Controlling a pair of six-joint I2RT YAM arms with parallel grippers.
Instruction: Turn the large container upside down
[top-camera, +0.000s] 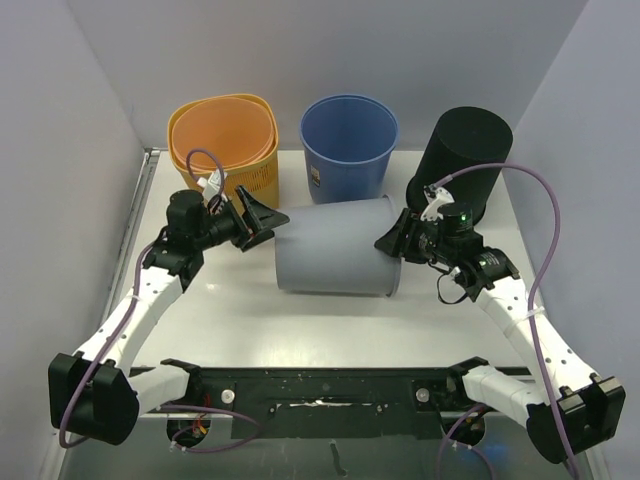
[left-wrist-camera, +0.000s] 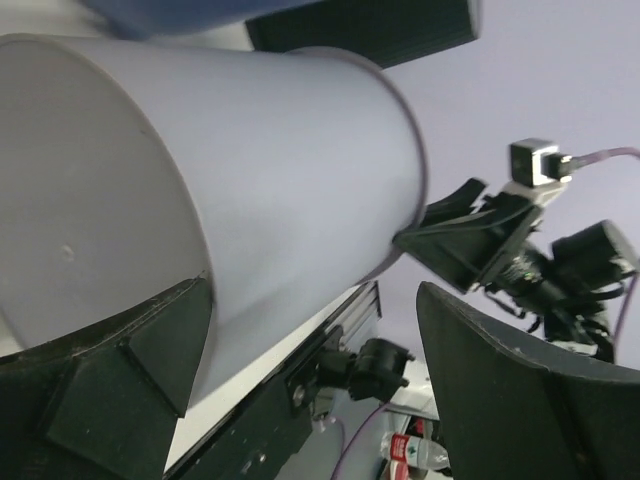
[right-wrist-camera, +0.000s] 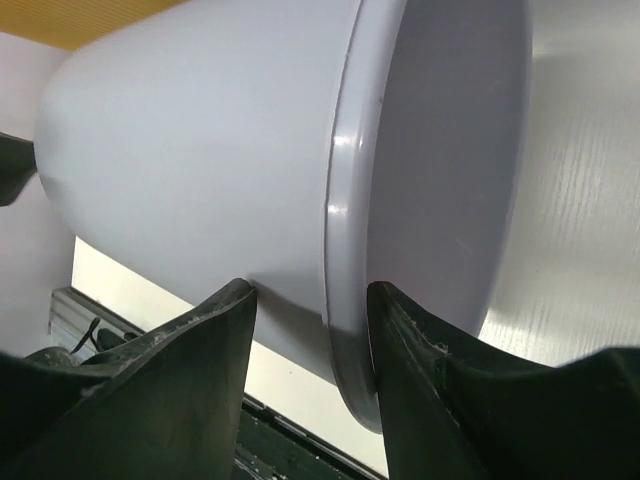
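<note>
From above, the large grey bin (top-camera: 335, 250) lies on its side in the middle of the table, base to the left and mouth to the right. The left gripper (top-camera: 265, 222) sits at the base and the right gripper (top-camera: 390, 243) at the rim.

The left wrist camera shows that the left gripper's jaws are spread wide: one finger (left-wrist-camera: 110, 390) rests against the edge of the base, the other (left-wrist-camera: 520, 400) stands clear of it. Only the right wrist camera shows the right gripper's fingers (right-wrist-camera: 170, 370) straddling the rim, one outside the wall and one inside the mouth, open around it.

The white table (top-camera: 330, 325) has pale grey walls on three sides.

Behind the bin, from the left, stand stacked orange baskets (top-camera: 222, 145), a blue bin (top-camera: 349, 140) and a black container (top-camera: 462, 160) just behind the right wrist.
</note>
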